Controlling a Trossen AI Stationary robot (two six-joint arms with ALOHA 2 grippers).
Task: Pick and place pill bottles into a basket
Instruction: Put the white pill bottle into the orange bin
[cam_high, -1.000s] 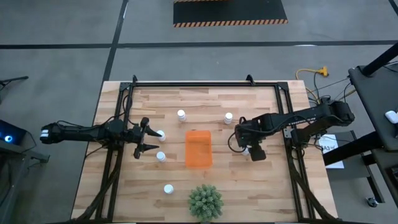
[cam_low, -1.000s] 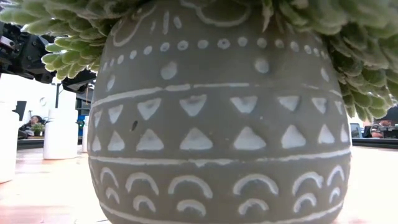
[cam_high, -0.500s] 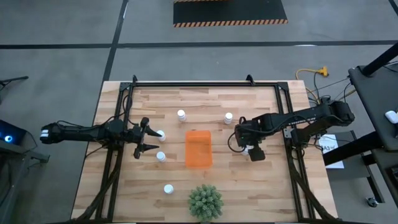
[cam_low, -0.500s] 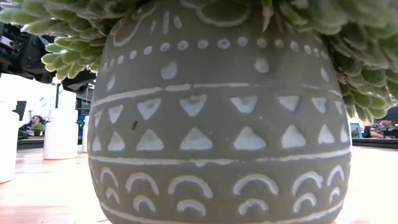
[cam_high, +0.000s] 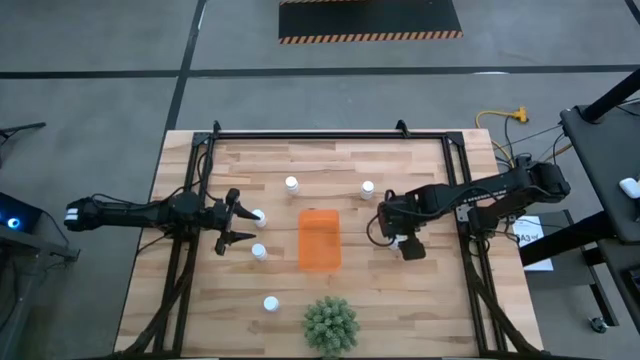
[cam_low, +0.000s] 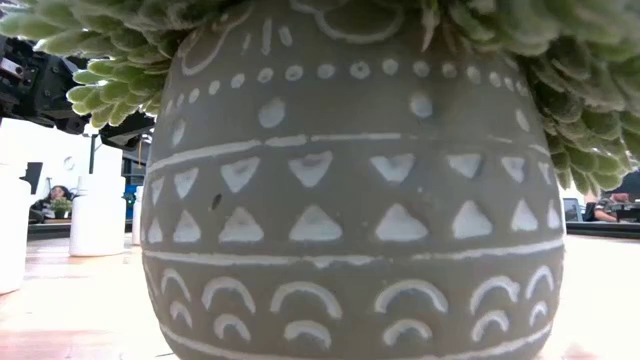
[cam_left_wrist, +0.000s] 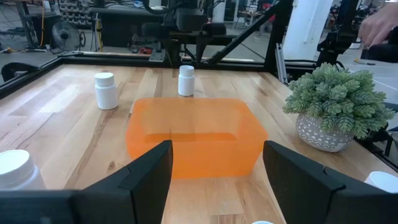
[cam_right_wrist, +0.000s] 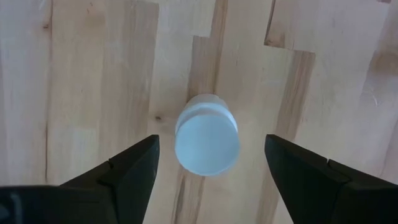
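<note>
Right gripper (cam_right_wrist: 208, 162), right of centre in the high view, has just spread wide above an upright pill bottle (cam_right_wrist: 206, 134); grasp pending, basket (cam_high: 319, 240) empty.

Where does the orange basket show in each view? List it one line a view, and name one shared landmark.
High view: basket at table centre, between the two arms.
Low view: not in it; the plant pot fills the picture.
Left wrist view: basket straight ahead, just past the left hand.
Right wrist view: not in it; only one pill bottle on wood.
Shared landmark: the plant, also at.
</note>
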